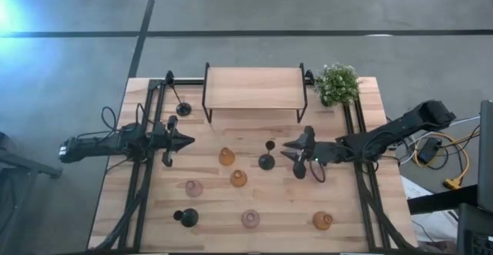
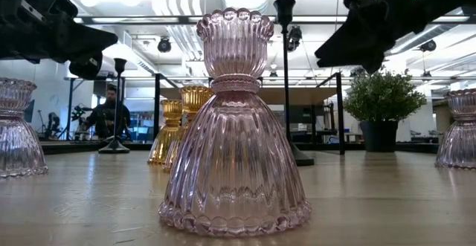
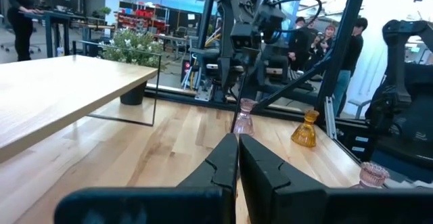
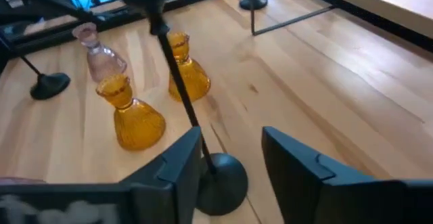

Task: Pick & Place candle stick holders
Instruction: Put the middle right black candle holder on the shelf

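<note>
A black candle stick holder stands on its round base (image 1: 267,161), and its thin stem (image 4: 177,82) rises upright. My right gripper (image 1: 286,153) is open just to the right of it, above the table. In the right wrist view its fingers (image 4: 230,132) stand well higher than the base (image 4: 220,176) without touching. My left gripper (image 1: 183,140) is shut and empty at the table's left, as its wrist view (image 3: 237,158) shows. Two other black holders (image 1: 183,109) (image 1: 187,218), amber glass ones (image 1: 226,157) (image 1: 239,179) (image 1: 323,221) and pink ones (image 1: 193,187) (image 1: 250,219) stand on the tabletop.
A low wooden shelf on a black wire frame (image 1: 254,88) stands at the far middle, with a small green plant (image 1: 337,83) to its right. Black rails (image 1: 146,170) (image 1: 358,178) run along both table sides. People stand in the room beyond the table (image 3: 352,41).
</note>
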Robot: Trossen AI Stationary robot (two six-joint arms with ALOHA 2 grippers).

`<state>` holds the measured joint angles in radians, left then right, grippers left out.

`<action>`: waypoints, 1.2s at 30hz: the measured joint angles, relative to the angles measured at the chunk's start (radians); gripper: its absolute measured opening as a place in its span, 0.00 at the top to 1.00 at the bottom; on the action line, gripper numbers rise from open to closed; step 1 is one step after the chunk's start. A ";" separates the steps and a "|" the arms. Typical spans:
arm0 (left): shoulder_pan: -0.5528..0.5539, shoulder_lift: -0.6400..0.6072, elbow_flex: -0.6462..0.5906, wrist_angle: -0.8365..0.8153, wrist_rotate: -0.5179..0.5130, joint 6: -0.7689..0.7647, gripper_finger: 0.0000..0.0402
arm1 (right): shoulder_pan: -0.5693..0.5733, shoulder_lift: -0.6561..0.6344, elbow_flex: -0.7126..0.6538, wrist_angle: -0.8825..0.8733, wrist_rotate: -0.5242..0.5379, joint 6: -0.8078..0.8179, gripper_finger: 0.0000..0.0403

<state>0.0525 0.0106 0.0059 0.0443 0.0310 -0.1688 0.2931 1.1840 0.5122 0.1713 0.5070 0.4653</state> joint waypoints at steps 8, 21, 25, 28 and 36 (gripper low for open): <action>0.000 0.011 0.000 -0.002 -0.007 -0.009 0.95 | -0.022 0.240 0.083 0.163 -0.010 -0.075 0.55; 0.000 0.026 0.000 -0.021 -0.007 -0.015 0.95 | -0.034 0.340 0.270 0.028 -0.010 -0.129 0.89; 0.000 0.026 0.000 -0.021 -0.007 -0.015 0.95 | -0.044 0.264 0.336 -0.079 -0.010 -0.111 0.97; 0.000 0.026 0.000 -0.021 -0.007 -0.015 0.95 | -0.069 0.196 0.413 -0.203 -0.009 -0.103 0.97; 0.000 0.026 0.000 -0.021 -0.007 -0.015 0.95 | -0.164 0.107 0.667 -0.482 -0.034 -0.185 0.98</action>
<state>0.0528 0.0364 0.0059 0.0231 0.0242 -0.1837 0.1287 1.2915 1.1793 -0.3106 0.4728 0.2800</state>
